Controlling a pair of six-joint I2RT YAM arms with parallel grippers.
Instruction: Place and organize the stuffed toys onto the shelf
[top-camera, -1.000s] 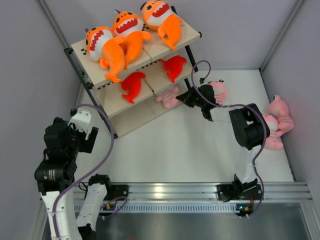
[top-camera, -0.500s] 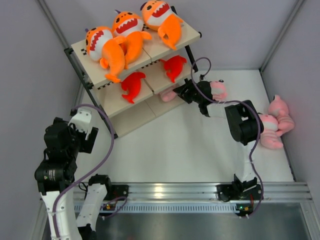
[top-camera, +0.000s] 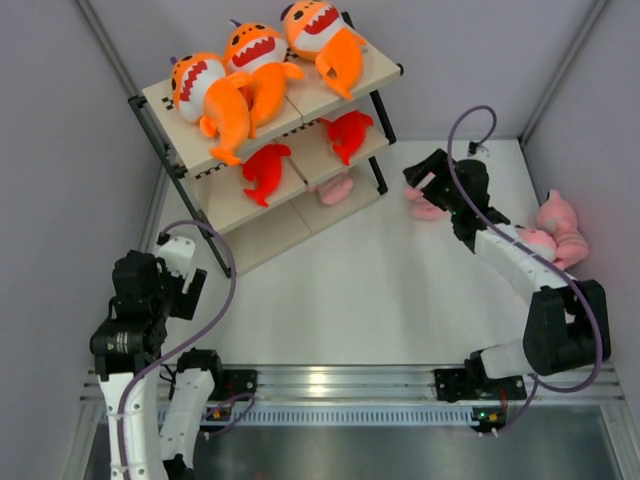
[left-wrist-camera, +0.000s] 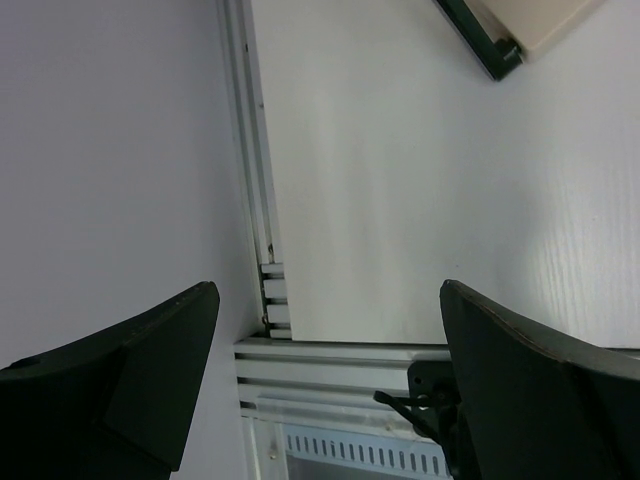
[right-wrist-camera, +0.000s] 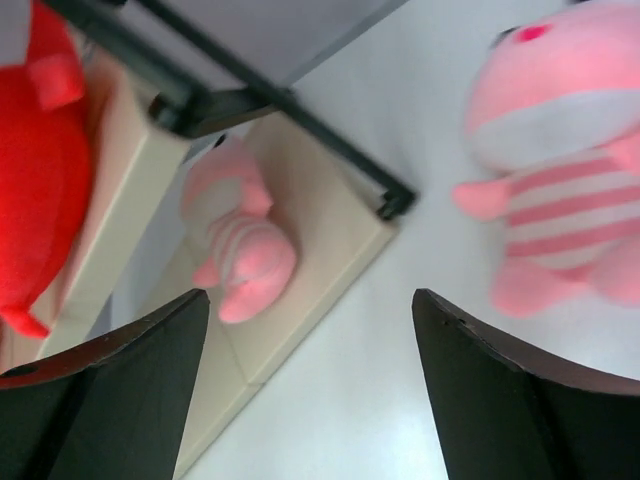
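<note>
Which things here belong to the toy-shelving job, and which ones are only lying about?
Job:
shelf
three orange sharks on the top board
two red sharks on the middle board
pink toy on the bottom board
pink toy on the table
pink toys at the right wall

Not the job:
rail
purple cables

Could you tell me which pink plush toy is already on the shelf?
The pink plush toy on the bottom board of the shelf, below a red shark; the other pink toys lie on the table.
</note>
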